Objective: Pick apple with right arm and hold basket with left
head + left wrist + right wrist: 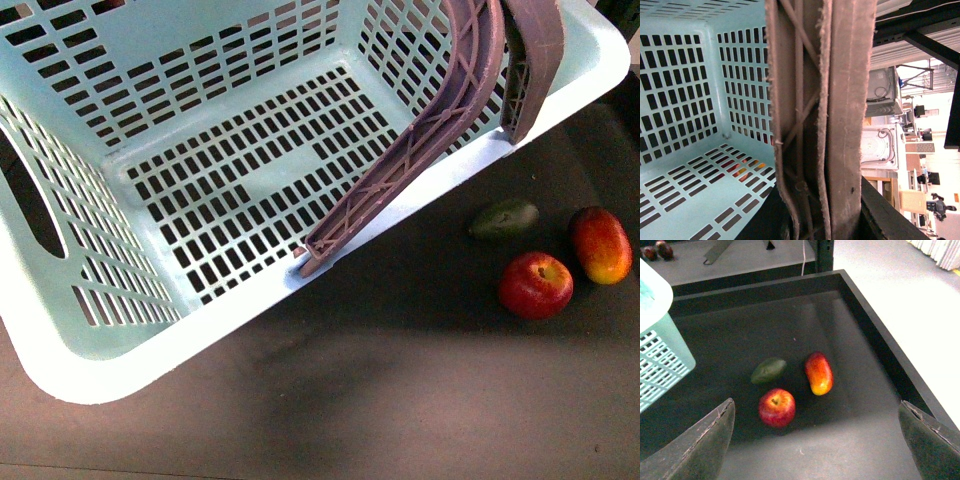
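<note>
Evidently the hold looks settled and the pick is the step in hand. The left gripper (pixel 822 220) shows as dark fingers closed either side of the basket's (pixel 90 360) brown handles (pixel 820 100), and the basket sits tilted. The right gripper (pixel 815 450) is spread wide and empty, short of the apple (pixel 776 407), which lies on the dark tray (pixel 875 340) outside the basket, well apart from its rim. An avocado (pixel 768 370) lies nearer the basket, an oval red-yellow fruit (pixel 819 373) farther from it; neither touches the apple. Next, I judge, the right gripper must descend centred over the apple, straddle it clear of both neighbours, then close.
</note>
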